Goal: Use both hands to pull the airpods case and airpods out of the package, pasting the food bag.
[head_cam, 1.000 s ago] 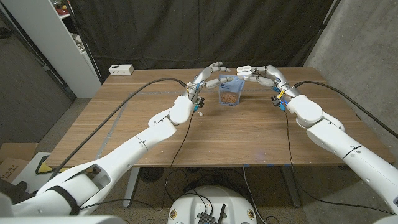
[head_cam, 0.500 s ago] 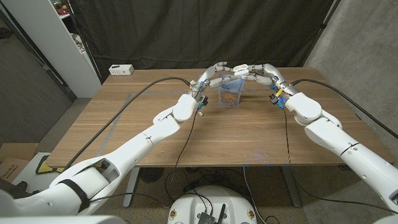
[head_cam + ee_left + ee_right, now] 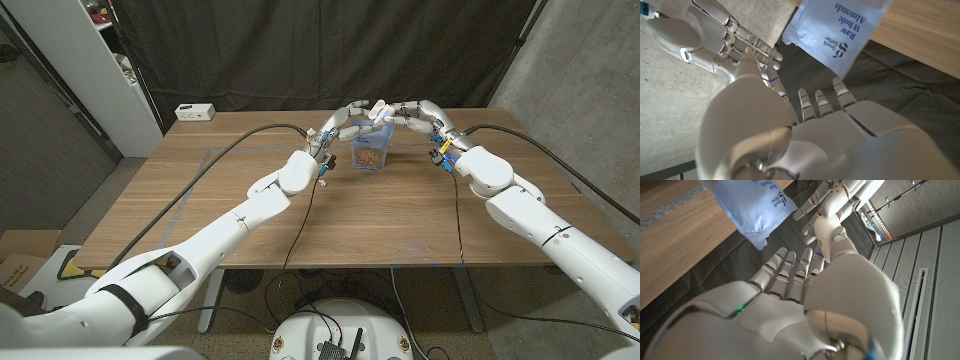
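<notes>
Fingers of the left hand [image 3: 345, 118] and right hand [image 3: 412, 112] meet above the bag [image 3: 368, 148]; the right hand holds a small white case. It stands on a wooden table [image 3: 250, 200]. Black curtain [image 3: 300, 50] hangs behind.

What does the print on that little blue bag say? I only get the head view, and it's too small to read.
Observer: In the left wrist view the almond bag reads "Good & Gather Raw Whole Almonds".
Operator: Is the right hand gripping it?
Observer: It doesn't look so. In the right wrist view dark backdrop shows between the right hand and the bag's top corner.
Operator: So what are the hands touching?
Observer: The right hand holds a small white case between them. In the left wrist view the left hand reaches its thumb to the right hand's fingertips beside the bag's top.
</notes>
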Robot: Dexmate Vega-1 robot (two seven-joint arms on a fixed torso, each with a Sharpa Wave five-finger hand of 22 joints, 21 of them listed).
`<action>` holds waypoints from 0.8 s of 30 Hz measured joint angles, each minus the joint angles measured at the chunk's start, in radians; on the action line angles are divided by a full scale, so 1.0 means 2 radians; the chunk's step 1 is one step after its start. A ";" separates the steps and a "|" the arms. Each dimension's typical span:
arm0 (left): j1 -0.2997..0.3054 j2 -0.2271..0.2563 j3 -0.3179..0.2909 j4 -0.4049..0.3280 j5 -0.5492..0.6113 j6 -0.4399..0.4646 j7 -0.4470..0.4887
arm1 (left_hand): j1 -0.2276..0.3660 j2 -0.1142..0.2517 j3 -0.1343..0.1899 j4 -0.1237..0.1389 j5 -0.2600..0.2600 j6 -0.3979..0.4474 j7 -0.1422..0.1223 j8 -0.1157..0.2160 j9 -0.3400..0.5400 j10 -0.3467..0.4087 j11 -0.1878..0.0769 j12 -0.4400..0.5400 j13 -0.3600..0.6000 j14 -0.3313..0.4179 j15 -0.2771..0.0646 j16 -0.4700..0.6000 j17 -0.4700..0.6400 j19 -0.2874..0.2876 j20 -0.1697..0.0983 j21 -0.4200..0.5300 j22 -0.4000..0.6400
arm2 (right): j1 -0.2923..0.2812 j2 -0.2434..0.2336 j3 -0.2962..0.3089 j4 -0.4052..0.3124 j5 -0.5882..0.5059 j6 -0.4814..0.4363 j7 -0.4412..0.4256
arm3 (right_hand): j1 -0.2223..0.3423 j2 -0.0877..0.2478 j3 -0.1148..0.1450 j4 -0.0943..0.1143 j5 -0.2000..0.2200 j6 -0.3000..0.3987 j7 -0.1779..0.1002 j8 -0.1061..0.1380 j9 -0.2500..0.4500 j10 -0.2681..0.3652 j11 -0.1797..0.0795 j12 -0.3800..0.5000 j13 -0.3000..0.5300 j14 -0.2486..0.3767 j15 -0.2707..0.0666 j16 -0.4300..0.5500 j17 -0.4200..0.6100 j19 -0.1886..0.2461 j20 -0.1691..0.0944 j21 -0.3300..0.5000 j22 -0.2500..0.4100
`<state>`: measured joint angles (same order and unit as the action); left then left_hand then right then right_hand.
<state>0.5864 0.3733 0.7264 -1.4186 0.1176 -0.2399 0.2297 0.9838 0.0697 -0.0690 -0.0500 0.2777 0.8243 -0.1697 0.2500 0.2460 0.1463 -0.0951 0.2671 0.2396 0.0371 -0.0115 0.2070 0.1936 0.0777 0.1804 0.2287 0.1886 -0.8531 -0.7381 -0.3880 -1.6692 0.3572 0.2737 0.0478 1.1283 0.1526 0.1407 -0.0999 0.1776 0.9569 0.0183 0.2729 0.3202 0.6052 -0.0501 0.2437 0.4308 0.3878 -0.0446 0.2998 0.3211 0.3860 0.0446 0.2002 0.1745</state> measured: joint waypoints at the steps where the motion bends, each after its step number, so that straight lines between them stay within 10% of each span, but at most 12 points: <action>1: 0.000 0.000 0.000 0.000 0.000 0.000 0.000 | 0.003 -0.003 0.000 0.000 0.000 0.000 0.000 0.000 0.000 0.000 0.000 0.000 0.000 0.000 0.000 0.000 0.000 0.001 -0.001 0.000 0.000 | 0.000 0.000 0.000 0.000 0.000 0.000 0.000 | -0.002 -0.002 -0.001 0.001 0.000 0.000 0.000 0.000 0.000 0.002 0.000 0.000 0.000 0.000 0.000 0.000 0.001 0.001 0.001 0.000 0.000; 24: 0.030 0.030 -0.021 -0.060 0.002 0.023 -0.001 | 0.026 0.009 0.011 -0.011 0.002 -0.009 0.015 -0.009 -0.003 0.000 0.008 0.000 0.000 0.003 -0.006 -0.002 -0.001 0.003 -0.003 -0.004 0.000 | 0.000 0.001 -0.002 -0.005 -0.003 -0.010 -0.007 | -0.037 -0.004 -0.011 0.021 -0.002 -0.012 -0.013 0.001 0.075 0.016 -0.014 0.000 -0.005 0.010 0.001 0.008 0.006 0.009 0.009 0.002 0.000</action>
<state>0.6458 0.4323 0.6843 -1.5386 0.1218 -0.1944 0.2283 1.0348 0.0870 -0.0477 -0.0711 0.2810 0.8059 -0.1397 0.2318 0.2400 0.1462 -0.0797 0.2671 0.2395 0.0435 -0.0229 0.2031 0.1914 0.0840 0.1750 0.2211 0.1885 -0.8538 -0.7356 -0.3915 -1.6789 0.3507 0.2544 0.0329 1.0552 0.1439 0.1192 -0.0587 0.1737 0.9330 -0.0076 0.2754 0.4701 0.6378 -0.0787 0.2438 0.4218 0.4078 -0.0430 0.3148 0.3323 0.4045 0.0630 0.2036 0.1744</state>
